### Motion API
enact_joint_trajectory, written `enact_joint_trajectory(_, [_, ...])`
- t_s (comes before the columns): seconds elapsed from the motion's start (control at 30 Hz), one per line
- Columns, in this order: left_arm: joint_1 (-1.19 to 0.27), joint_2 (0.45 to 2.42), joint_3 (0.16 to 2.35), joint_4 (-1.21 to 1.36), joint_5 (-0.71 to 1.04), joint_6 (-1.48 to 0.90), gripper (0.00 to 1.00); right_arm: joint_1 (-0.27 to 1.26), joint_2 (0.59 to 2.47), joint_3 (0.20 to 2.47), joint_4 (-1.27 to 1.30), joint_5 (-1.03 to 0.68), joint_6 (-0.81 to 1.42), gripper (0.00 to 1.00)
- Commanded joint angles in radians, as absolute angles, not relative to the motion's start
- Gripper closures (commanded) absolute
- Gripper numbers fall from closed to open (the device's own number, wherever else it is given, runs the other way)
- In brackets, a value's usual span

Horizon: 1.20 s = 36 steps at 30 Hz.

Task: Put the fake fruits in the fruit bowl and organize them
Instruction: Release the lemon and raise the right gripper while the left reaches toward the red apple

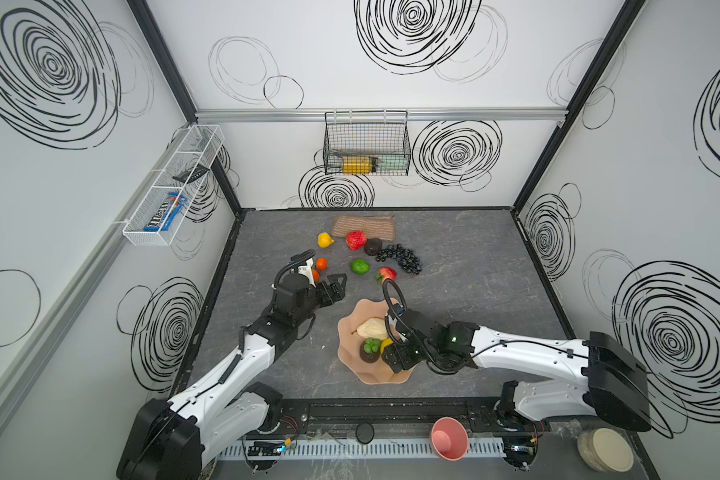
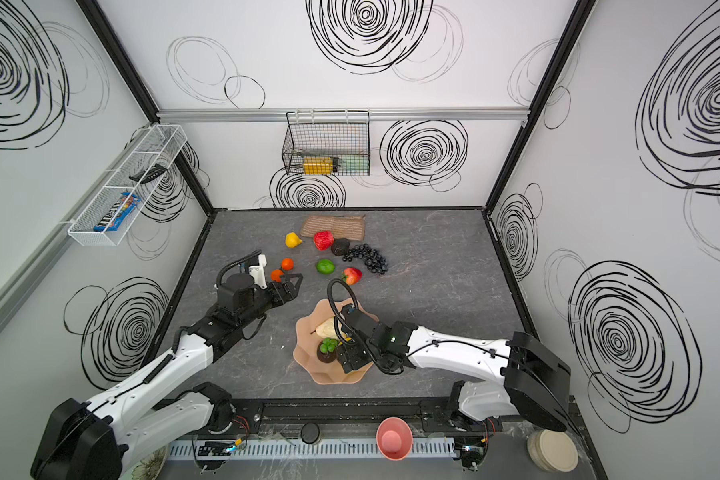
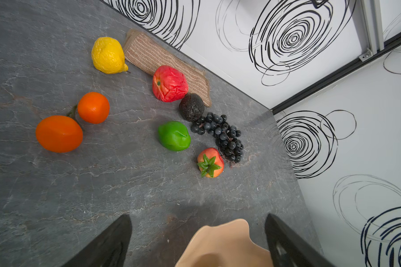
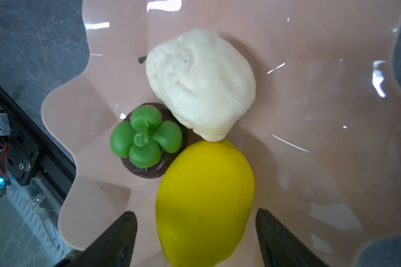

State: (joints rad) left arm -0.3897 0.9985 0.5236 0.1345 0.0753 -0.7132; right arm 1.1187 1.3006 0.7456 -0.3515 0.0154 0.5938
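The fruit bowl (image 1: 371, 376), on the table (image 1: 454, 291), is loaded with pear (image 4: 202, 81), dark fruit (image 4: 146, 138) and lemon (image 4: 204, 185). The lemon is judged being released, right claw (image 4: 195, 211) spread around it. Next, the green lime is to be gripped by the spread, empty left claw (image 3: 197, 216).

Left arm (image 1: 250, 361) and right arm (image 1: 524, 353): white link shells dotted with dark screws, black joints, boxy black bases. Looped black corrugated cable (image 2: 330, 297) at each wrist. Green lamp (image 1: 454, 338) on right wrist. Right gripper (image 4: 195, 210): black tapered fingers (image 4: 116, 240).
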Motion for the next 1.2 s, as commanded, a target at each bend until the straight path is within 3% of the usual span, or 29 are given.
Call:
enact_joint_trajectory(0.0, [-0.382, 0.995, 0.525, 0.160, 0.063, -0.694, 0.06, 1.123, 1.275, 0.794, -0.407, 0.049, 0.579, 0.14])
enact_joint_trajectory(0.17, [-0.382, 0.995, 0.547, 0.131, 0.058, -0.679, 0.06, 1.102, 1.267, 0.878, -0.477, 0.120, 0.540, 0.15])
enact_joint_trajectory(0.37, [-0.380, 1.034, 0.638, 0.040, 0.084, -0.609, 0.06, 1.077, 1.188, 0.971, -0.583, 0.398, 0.365, 0.14])
enact_joint_trajectory(0.5, [-0.374, 1.135, 0.750, -0.083, 0.080, -0.538, 0.06, 0.998, 1.117, 0.946, -0.528, 0.429, 0.315, 0.14])
enact_joint_trajectory(0.83, [-0.436, 1.395, 0.967, -0.199, -0.042, -0.508, 0.06, 0.839, 0.883, 0.711, -0.279, 0.336, 0.530, 0.13])
enact_joint_trajectory(1.17, [-0.402, 1.689, 1.172, -0.105, -0.066, -0.548, 0.06, 0.751, 0.732, 0.528, -0.153, 0.170, 0.595, 0.09])
